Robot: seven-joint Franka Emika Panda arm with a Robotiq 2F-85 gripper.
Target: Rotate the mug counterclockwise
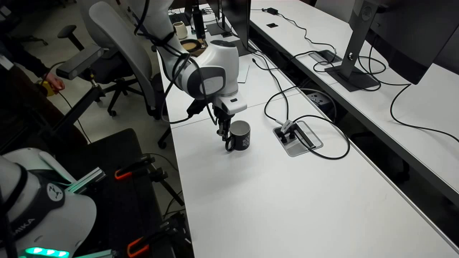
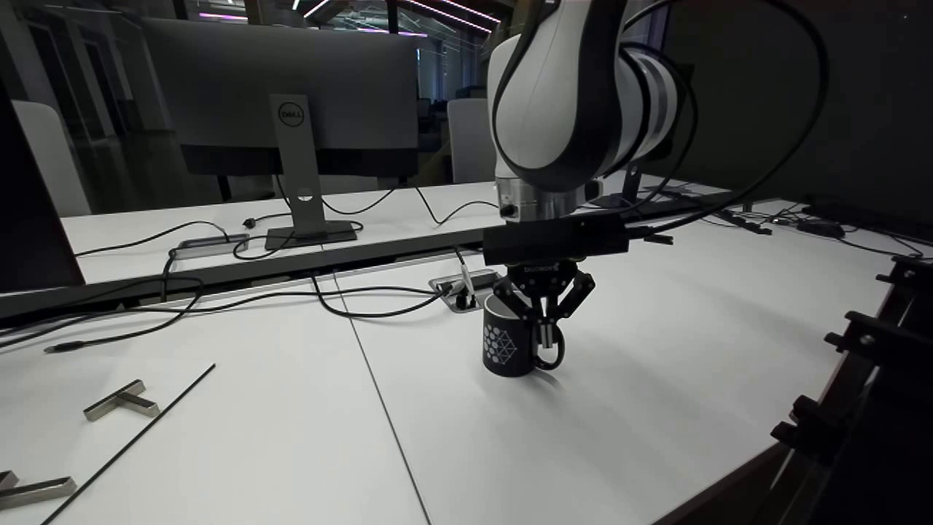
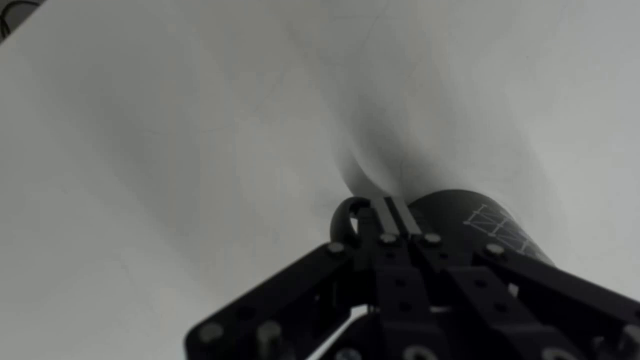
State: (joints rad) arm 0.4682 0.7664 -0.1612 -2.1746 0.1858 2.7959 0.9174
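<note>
In an exterior view, the dark grey-black cylindrical mug [image 2: 504, 348] stands upright on the white tabletop [image 2: 619, 445], black loop handle [image 2: 560, 347] rightward. The black metal-tipped gripper [image 2: 546, 336], pinched narrow and empty, is at the handle's near side; best sweep it gently toward the far side, curving.

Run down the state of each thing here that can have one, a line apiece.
Mug: upright on the desk; contents cannot be told.
Gripper: shut, fingertips close beside the mug's handle; contact unclear.
Cable box: set into the desk, with black plugs in it.
Dell monitor: upright, back to the camera in an exterior view; on or off not shown.
Robot base lights: lit green.
</note>
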